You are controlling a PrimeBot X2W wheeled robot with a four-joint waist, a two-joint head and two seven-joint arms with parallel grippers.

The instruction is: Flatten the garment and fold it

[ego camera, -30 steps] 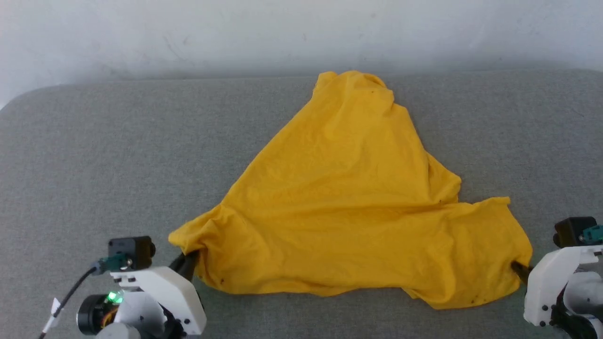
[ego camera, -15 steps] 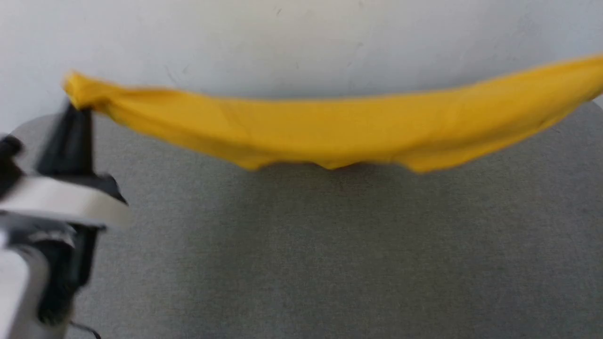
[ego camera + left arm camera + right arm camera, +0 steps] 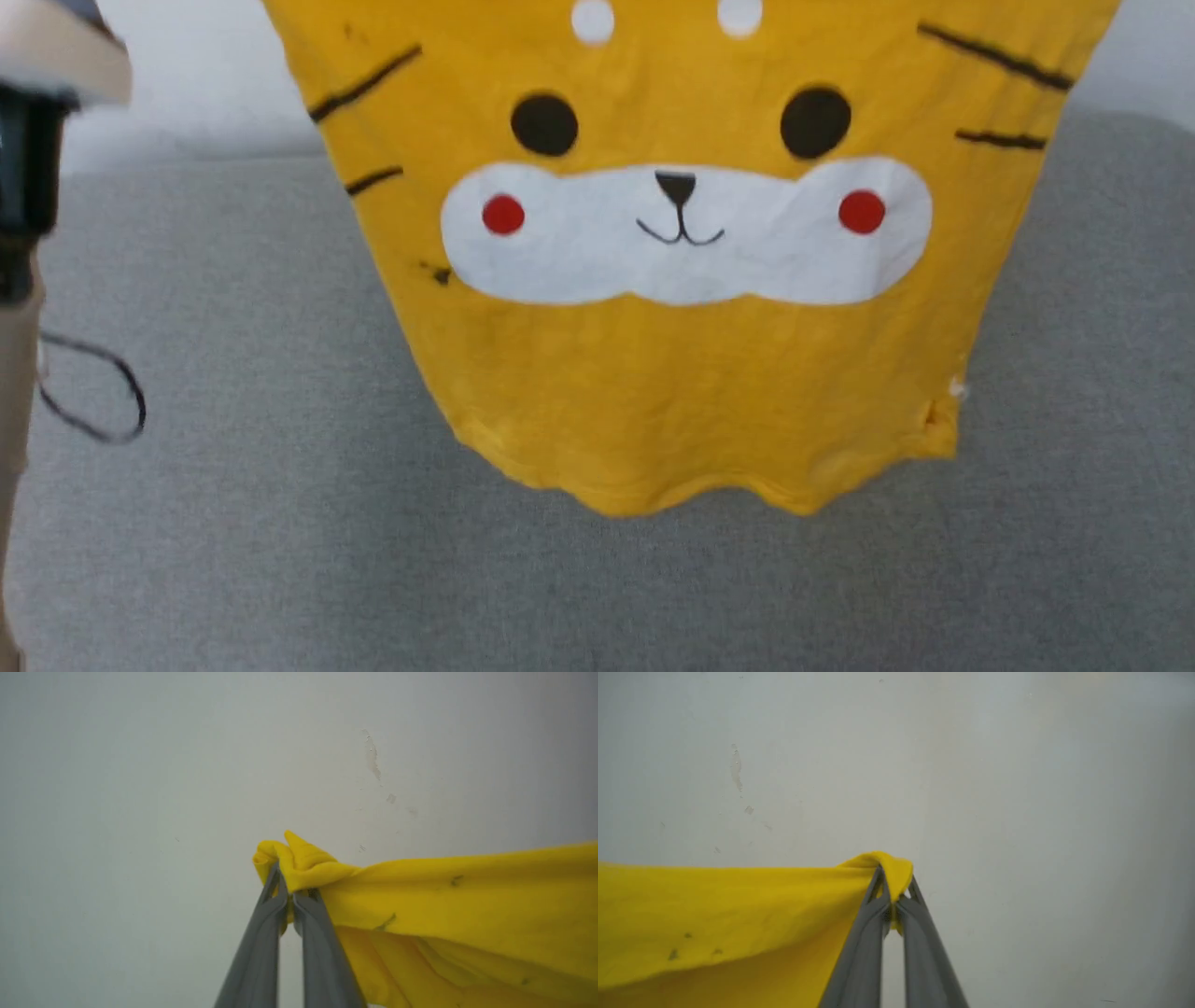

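While head view shows face-printed garment [image 3: 672, 392]; wrist views: left pincer [image 3: 289, 893], right pincer [image 3: 894, 896] clenching corners.

The hanging garment [image 3: 691, 392] curtains the upper centre of the frame; grey worktop [image 3: 597, 597] lies open below and beside it. A dark cable loop [image 3: 112, 411] dangles at the left edge.

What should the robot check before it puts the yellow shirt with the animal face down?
1. Left gripper shut on a bunched corner of the bright yellow, thin, soft fabric garment: ok.
2. Right gripper shut on the other corner: ok.
3. Garment hangs spread, printed face showing: ok.
4. Bottom hem off the grey woven fabric surface: cannot tell.
5. Thin dark cable loop apart from the garment: ok.
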